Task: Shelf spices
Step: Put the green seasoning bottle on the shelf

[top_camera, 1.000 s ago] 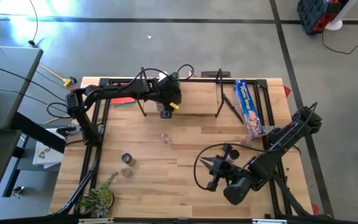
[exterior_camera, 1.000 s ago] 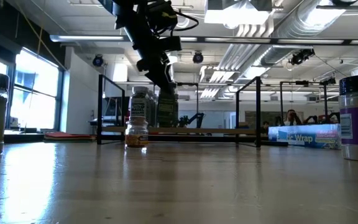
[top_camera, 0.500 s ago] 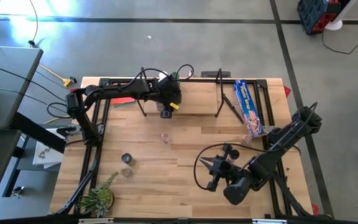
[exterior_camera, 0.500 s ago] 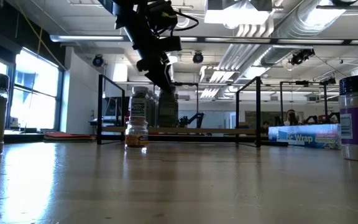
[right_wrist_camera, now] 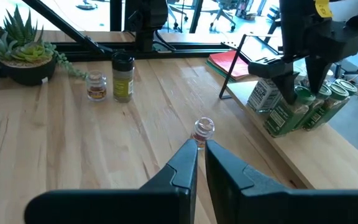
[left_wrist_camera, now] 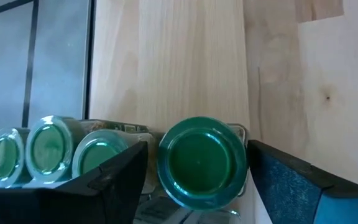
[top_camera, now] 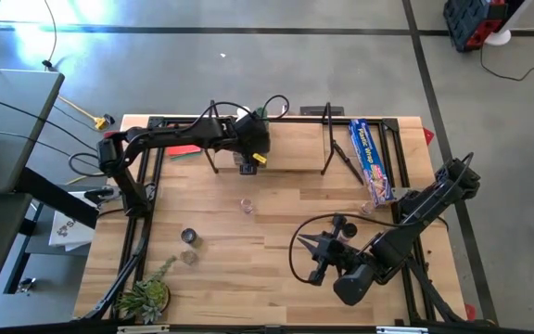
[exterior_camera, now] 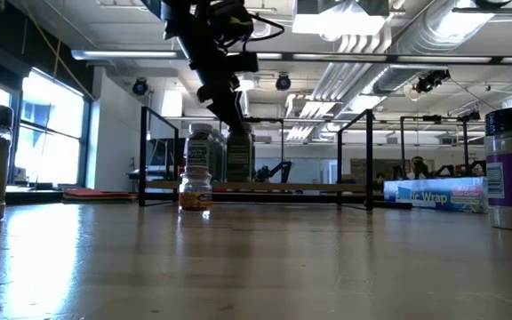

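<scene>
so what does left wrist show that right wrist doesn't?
Only left wrist: round green lids from above, one jar between the open left tool's fingers.

Only right wrist: the plant, two jars beside it, a clear-topped jar mid-table, the red square, the shut right tool.

Both: the green-lidded row on the shelf's board.

An overhead camera looks straight down on the whole light wooden table (top_camera: pixel 276 213). A second sits at tabletop level, facing the room behind. The left wrist camera looks closely down on a green-lidded spice jar (left_wrist_camera: pixel 202 158); the right wrist camera views it from across the table (right_wrist_camera: pixel 286 115).
</scene>
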